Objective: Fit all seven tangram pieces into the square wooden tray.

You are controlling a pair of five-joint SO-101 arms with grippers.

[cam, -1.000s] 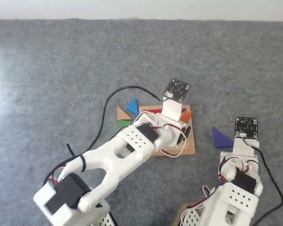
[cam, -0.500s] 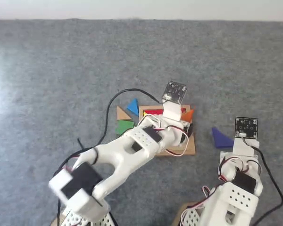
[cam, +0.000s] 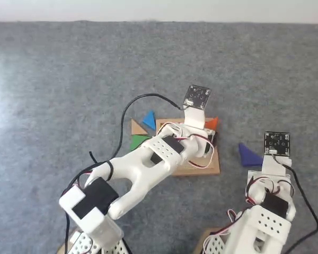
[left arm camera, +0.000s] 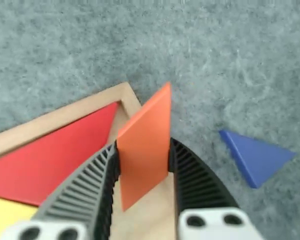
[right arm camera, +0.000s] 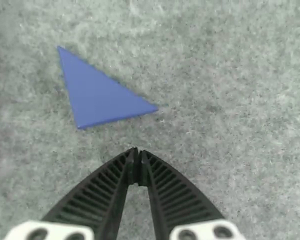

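Left gripper (left arm camera: 142, 150) grips orange piece (left arm camera: 147, 125) at tray (left arm camera: 65, 117) corner. Red (left arm camera: 55, 160) & yellow (left arm camera: 5, 220) pcs are in. Blue (cam: 148, 119), tan (cam: 137, 127), green (cam: 139, 141) lie beside the tray, violet triangle (right arm camera: 97, 95) near right gripper (right arm camera: 135, 155), which is clenched, empty. Approx. 4 left outside.

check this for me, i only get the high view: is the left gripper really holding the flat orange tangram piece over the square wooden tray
observer: Yes, the left gripper is shut on the flat orange tangram piece, held broad face up over a corner of the square wooden tray.
operator: what's lying in the tray
observer: A red triangle lies flat by that corner, a yellow piece beside it.
operator: and the right gripper
observer: The right gripper is shut, empty, close to the dark blue triangle on the grey carpet without touching it.
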